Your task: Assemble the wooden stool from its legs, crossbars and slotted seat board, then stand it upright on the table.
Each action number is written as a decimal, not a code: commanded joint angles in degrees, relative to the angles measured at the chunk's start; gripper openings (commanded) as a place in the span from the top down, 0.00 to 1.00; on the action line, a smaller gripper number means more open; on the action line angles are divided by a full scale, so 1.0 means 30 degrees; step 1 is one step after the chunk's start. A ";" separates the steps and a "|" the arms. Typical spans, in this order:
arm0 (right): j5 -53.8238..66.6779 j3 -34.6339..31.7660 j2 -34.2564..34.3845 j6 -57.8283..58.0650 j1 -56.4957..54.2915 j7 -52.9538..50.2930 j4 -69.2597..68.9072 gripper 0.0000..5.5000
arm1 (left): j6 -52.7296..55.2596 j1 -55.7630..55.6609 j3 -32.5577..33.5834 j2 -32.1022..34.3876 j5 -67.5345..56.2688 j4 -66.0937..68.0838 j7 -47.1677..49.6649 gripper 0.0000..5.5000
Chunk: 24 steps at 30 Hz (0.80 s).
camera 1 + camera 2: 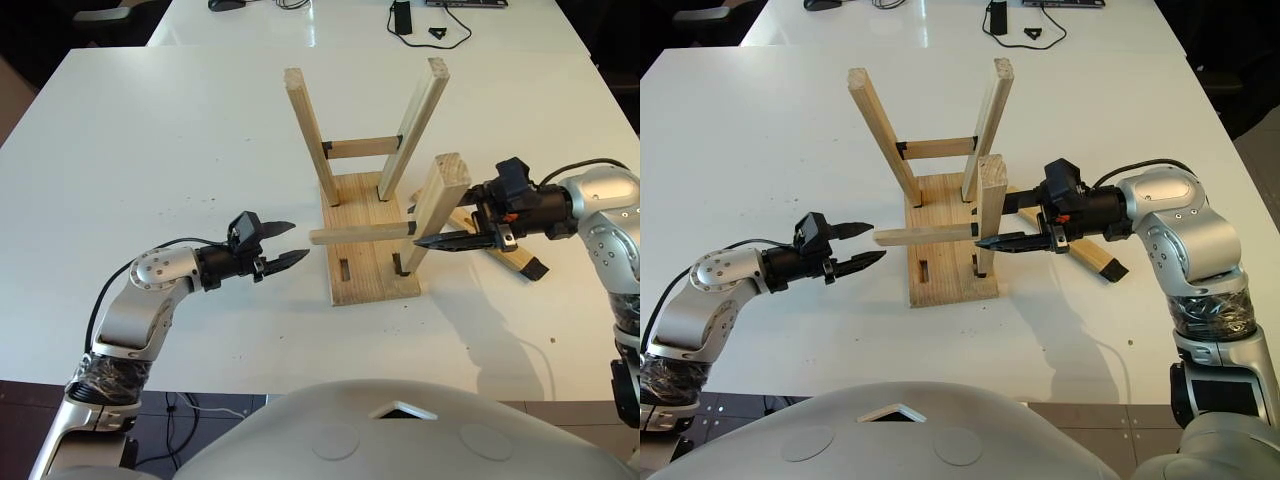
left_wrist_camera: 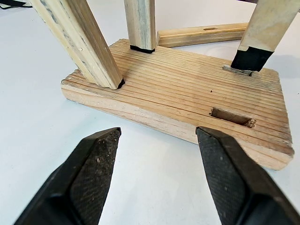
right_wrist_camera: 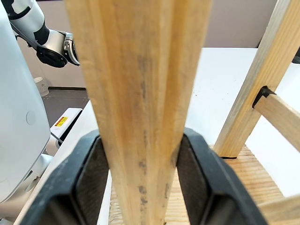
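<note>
A white table carries everything. On the left we see the left gripper low over the table, fingers spread and holding nothing, pointing right at the seat board. The board lies flat with its underside up, close to those fingertips but apart from them. Its near-left slot is unfilled. Two far legs stand in the board, joined by a crossbar. A second crossbar runs level above the open slot, its left end free. Its right end meets the near-right leg, which the right gripper clamps from the right side. Beyond that gripper a loose leg lies flat, its long axis slanting toward the near right. We judge the right arm nearer to it, though that arm is occupied.
</note>
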 commanded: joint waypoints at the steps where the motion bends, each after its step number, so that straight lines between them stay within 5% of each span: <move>1: -0.0013 0.0004 -0.0003 -0.0242 -0.0400 0.0149 -0.0029 0.64 | -0.0089 -0.0374 0.0112 0.0023 0.0211 0.0244 -0.0201 0.46; 15: -0.2440 0.1700 0.0958 -0.2979 -0.0493 0.0328 0.2747 0.64 | -0.0101 -0.1220 0.0054 0.0169 0.0408 0.0790 -0.0798 0.46; 24: -0.3321 0.1975 -0.0554 -0.4628 0.0785 0.1433 0.4598 0.64 | -0.0143 -0.1078 0.0088 0.0202 0.0540 0.0781 -0.0963 0.46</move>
